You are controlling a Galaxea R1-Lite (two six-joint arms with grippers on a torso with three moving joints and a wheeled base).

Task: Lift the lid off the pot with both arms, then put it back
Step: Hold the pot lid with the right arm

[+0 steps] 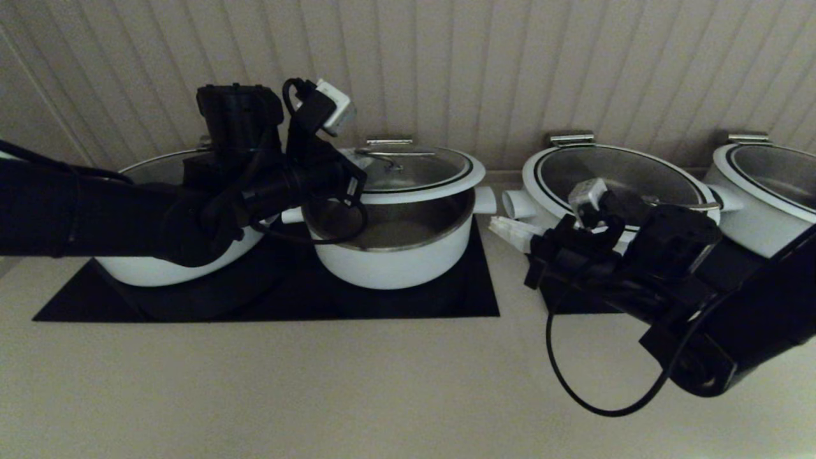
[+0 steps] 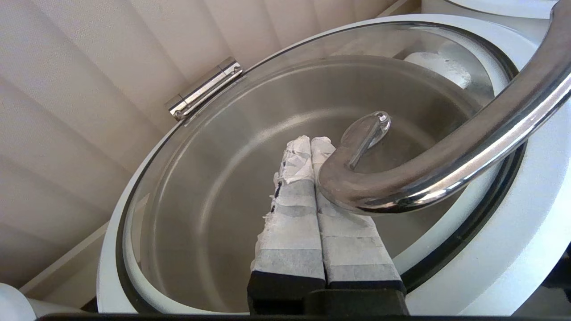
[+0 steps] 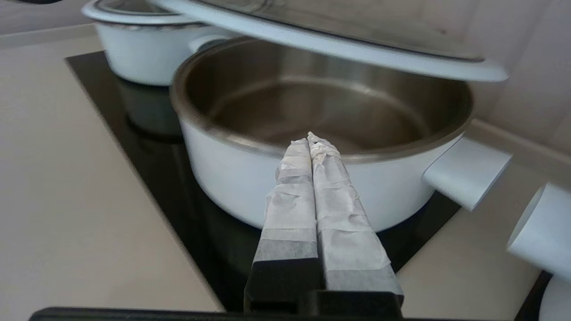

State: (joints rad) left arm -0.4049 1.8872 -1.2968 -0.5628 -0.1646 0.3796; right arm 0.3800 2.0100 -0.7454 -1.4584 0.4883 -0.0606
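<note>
The lid, glass with a white rim and a steel bar handle, hangs tilted a little above the pot. My left gripper is shut, its taped fingers hooked under the handle, which rests across them. The open steel inside of the pot shows below the lid in the right wrist view. My right gripper is shut and empty. It sits just right of the pot, near its right side handle, and points at the pot's wall below the rim.
A wider white pot with a glass lid stands close on the left, on the same black cooktop. Two more wide lidded pots stand on the right. A slatted wall runs behind. Bare counter lies in front.
</note>
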